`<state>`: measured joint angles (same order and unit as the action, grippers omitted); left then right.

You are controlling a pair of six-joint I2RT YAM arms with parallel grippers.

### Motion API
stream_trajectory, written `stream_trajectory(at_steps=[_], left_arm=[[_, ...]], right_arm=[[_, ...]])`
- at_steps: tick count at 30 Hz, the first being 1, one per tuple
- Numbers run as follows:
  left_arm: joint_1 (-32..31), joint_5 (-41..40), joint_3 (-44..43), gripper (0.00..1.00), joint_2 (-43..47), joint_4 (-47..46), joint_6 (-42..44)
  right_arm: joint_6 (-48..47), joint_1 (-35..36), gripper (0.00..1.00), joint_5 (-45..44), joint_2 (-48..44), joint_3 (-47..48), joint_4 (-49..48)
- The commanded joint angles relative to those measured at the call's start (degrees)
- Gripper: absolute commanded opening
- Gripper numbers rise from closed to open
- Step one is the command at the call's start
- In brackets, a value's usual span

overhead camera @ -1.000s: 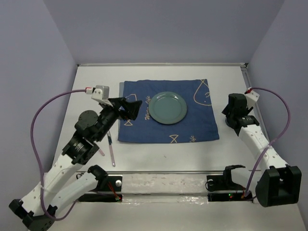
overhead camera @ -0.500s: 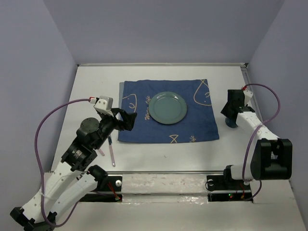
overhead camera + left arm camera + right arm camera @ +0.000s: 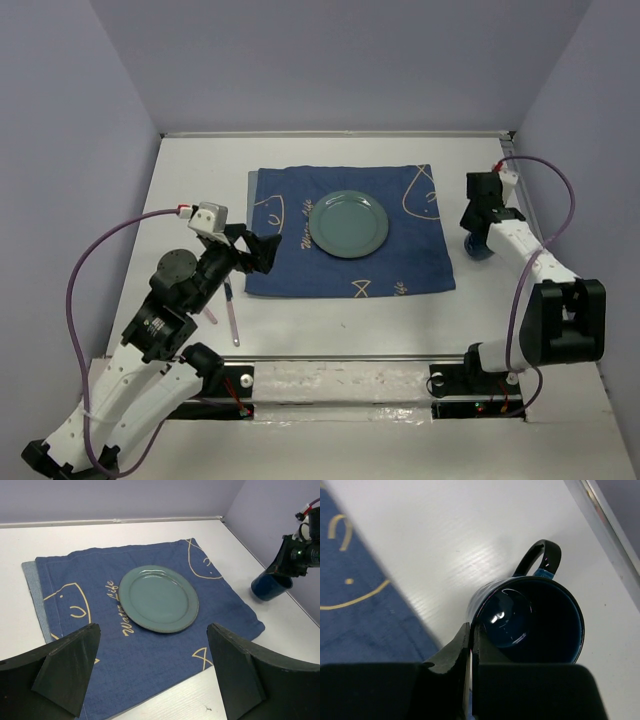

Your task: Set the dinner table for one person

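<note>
Legibly "Water Life", cloth (image 3: 165, 655) on table (image 3: 75, 535)

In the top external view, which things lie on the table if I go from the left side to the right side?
thin pink utensils → green plate, resting on the blue cloth → dark blue mug
</note>
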<state>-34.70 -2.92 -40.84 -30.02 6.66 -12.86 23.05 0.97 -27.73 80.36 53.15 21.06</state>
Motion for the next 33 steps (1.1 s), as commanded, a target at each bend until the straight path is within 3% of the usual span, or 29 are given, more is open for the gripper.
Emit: stream_trajectory(at_steps=[1,6,16,33], left_arm=[[2.1,2.0,0.1,0.99,0.0,-2.3,1.3],[5.2,2.3,0.3,0.99,0.8,-2.9,1.1],[7.4,1.5,0.4,0.99,1.4,-2.9,1.2],[8.7,1.7,0.4,0.99,1.3,-2.9,1.1]], right_arm=[[-5.1,6.8,0.00,-3.2,-0.3,11.2,-4.4],[-10.9,12.7,0.00,-1.1,10.0,24.2,-6.4],[-18.2,13.9,0.00,6.0,29.4,44.7,-5.4],[-21.3,15.6,0.00,7.1,39.4,52.2,-4.4]])
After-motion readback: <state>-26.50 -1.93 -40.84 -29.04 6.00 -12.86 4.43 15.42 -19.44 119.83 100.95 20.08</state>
